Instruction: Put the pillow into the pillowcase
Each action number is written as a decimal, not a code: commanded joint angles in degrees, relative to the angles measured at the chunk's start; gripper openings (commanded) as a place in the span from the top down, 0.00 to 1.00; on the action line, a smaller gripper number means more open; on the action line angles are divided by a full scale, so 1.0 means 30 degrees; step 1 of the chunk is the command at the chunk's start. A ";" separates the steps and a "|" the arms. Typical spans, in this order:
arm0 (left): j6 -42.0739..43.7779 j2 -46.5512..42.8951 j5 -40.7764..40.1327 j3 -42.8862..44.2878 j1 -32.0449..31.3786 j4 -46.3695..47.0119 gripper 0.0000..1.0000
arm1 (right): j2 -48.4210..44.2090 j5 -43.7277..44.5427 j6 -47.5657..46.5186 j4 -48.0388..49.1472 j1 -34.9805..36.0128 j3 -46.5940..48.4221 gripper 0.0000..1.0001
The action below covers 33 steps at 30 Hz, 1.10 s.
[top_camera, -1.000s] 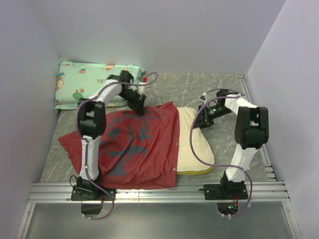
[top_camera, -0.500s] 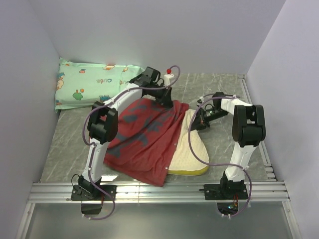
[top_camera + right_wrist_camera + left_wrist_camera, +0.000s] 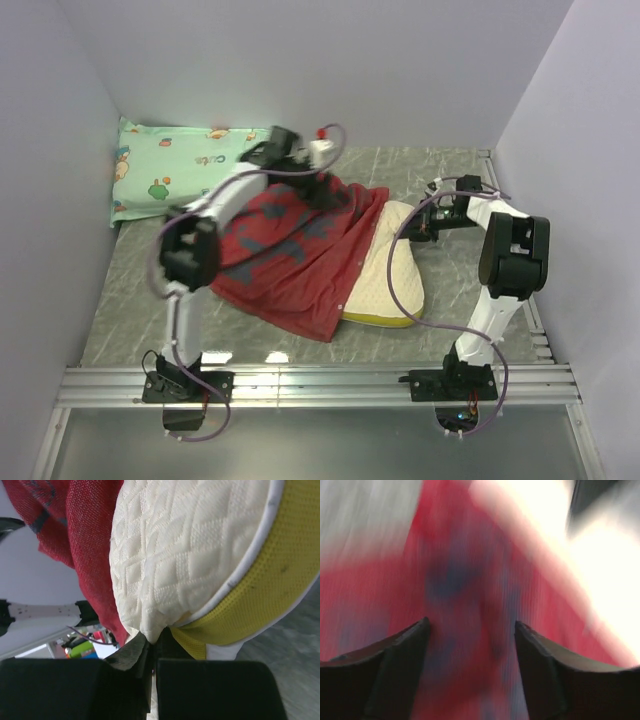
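The red pillowcase (image 3: 290, 250) lies bunched in the middle of the table, dull red side with grey blotches up, and its right edge drapes over the left side of the cream pillow (image 3: 392, 270). My left gripper (image 3: 325, 188) hovers over the pillowcase's far edge. In the blurred left wrist view its fingers stand apart (image 3: 471, 625), with red pillowcase fabric (image 3: 455, 580) between and below them. My right gripper (image 3: 425, 223) is shut on the pillow's far corner. In the right wrist view (image 3: 154, 637) it pinches the cream fabric (image 3: 185, 545) beside the yellow band (image 3: 260, 590).
A mint-green pillow (image 3: 180, 170) with cartoon prints lies at the back left against the wall. White walls close in the table on three sides. A metal rail (image 3: 320, 385) runs along the near edge by the arm bases.
My left arm has swung right and the pillowcase went with it, sliding over the pillow's left side. My right gripper has moved slightly right and back with the pillow's corner, turning the pillow.
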 commanded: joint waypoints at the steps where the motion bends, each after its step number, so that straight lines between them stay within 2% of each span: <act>1: 0.8373 -0.8214 -0.1645 -0.5706 0.2794 -0.3706 0.24 | -0.1271 -0.0746 -0.0085 0.1096 0.0063 -0.0283 1.00; 2: 1.2132 -0.9650 -0.2374 -0.7143 0.2971 -0.6207 0.23 | -0.1360 -0.0746 0.0000 0.1125 0.0093 -0.0488 1.00; 3: 1.3736 -1.2362 -0.3832 -1.0058 0.3031 -0.7102 0.23 | -0.1563 -0.0775 0.0030 0.1038 0.0093 -0.0664 1.00; 4: 1.4970 -1.3781 -0.4543 -1.1624 0.3032 -0.7865 0.23 | -0.1623 -0.0659 -0.0173 0.0370 0.0093 -0.0637 0.97; 5: 1.6520 -1.5188 -0.4956 -1.3177 0.3003 -0.8395 0.22 | -0.1740 -0.0571 -0.0436 -0.0217 0.0122 -0.0550 0.77; 6: 1.7029 -1.7667 -0.5656 -1.5861 0.2974 -0.9387 0.22 | -0.1799 -0.0367 -0.0903 -0.0948 0.0064 -0.0172 0.63; 7: 1.7440 -1.8707 -0.6011 -1.6990 0.2770 -0.9918 0.22 | -0.1945 -0.0133 -0.1806 -0.2405 -0.0023 -0.0081 0.49; 8: 1.7386 -2.0255 -0.6334 -1.7987 0.2536 -1.0330 0.23 | -0.2381 0.0188 -0.2076 -0.3029 -0.0111 0.0007 0.22; 9: 1.7124 -2.0850 -0.6859 -1.9680 0.2070 -1.0914 0.24 | -0.2647 0.0598 -0.2862 -0.3615 -0.0228 0.0182 0.10; 10: 1.6919 -2.1349 -0.6951 -2.0393 0.1862 -1.1094 0.25 | -0.2852 0.1704 -0.3798 -0.4926 -0.0432 0.0299 0.04; 12: 1.5254 -2.2664 -0.8202 -2.2524 0.1250 -0.9353 0.25 | -0.3176 0.3115 -0.4770 -0.6309 -0.0493 0.0708 0.03; 15: 1.3436 -2.2879 -0.9468 -2.4406 -0.0358 -0.7236 0.27 | -0.3177 0.4146 -0.5857 -0.7663 -0.0435 -0.0075 0.03; 17: 1.1945 -2.2382 -0.9998 -2.4764 -0.1270 -0.4921 0.31 | -0.2944 0.4350 -0.5917 -0.7314 -0.0084 -0.0809 0.04; 18: 1.1501 -2.1568 -1.0202 -2.4997 -0.2406 -0.4131 0.33 | -0.2739 0.4352 -0.5859 -0.7139 0.0120 -0.1422 0.05; 20: 1.0478 -2.0627 -1.0351 -2.5174 -0.3467 -0.2226 0.37 | -0.2068 0.3422 -0.5596 -0.6670 0.0588 -0.2040 0.10; 21: 1.0181 -1.9607 -1.0525 -2.5436 -0.4429 -0.1523 0.36 | -0.1832 0.3182 -0.5421 -0.6436 0.0794 -0.2507 0.12; 24: 0.9038 -1.7032 -1.1141 -2.5702 -0.5577 0.1145 0.35 | -0.1419 0.2741 -0.4777 -0.5499 0.1206 -0.3095 0.19; 25: 0.8485 -1.6380 -1.1345 -2.5703 -0.5755 0.1875 0.39 | -0.1419 0.2596 -0.4658 -0.5090 0.1235 -0.3243 0.28; 27: 0.8362 -1.4598 -1.1289 -2.5499 -0.6252 0.2556 0.50 | -0.1215 0.2216 -0.4716 -0.5086 0.1236 -0.3274 0.37; 28: 0.8362 -1.4181 -1.1172 -2.5411 -0.6516 0.2557 0.59 | -0.1098 0.2068 -0.4890 -0.5260 0.1207 -0.3216 0.50; 29: 0.8449 -1.3887 -1.1026 -2.5323 -0.6809 0.2499 0.77 | -0.0981 0.1835 -0.5066 -0.5291 0.1235 -0.3244 0.59; 30: 0.8653 -1.3768 -1.0038 -2.5032 -0.7392 0.1918 0.85 | -0.0951 0.1426 -0.5096 -0.5262 0.1265 -0.3360 0.70; 31: 0.9061 -1.3883 -0.9332 -2.4768 -0.7746 0.1506 0.92 | -0.0863 0.0755 -0.5068 -0.5059 0.1265 -0.3477 0.94; 32: 0.9239 -1.4058 -0.8310 -2.4359 -0.8068 0.0835 0.94 | -0.0804 0.0313 -0.5009 -0.5057 0.1352 -0.3537 1.00; 33: 0.9183 -1.4436 -0.6937 -2.3398 -0.8942 0.0074 0.96 | -0.0717 -0.0126 -0.4980 -0.5057 0.1440 -0.3740 1.00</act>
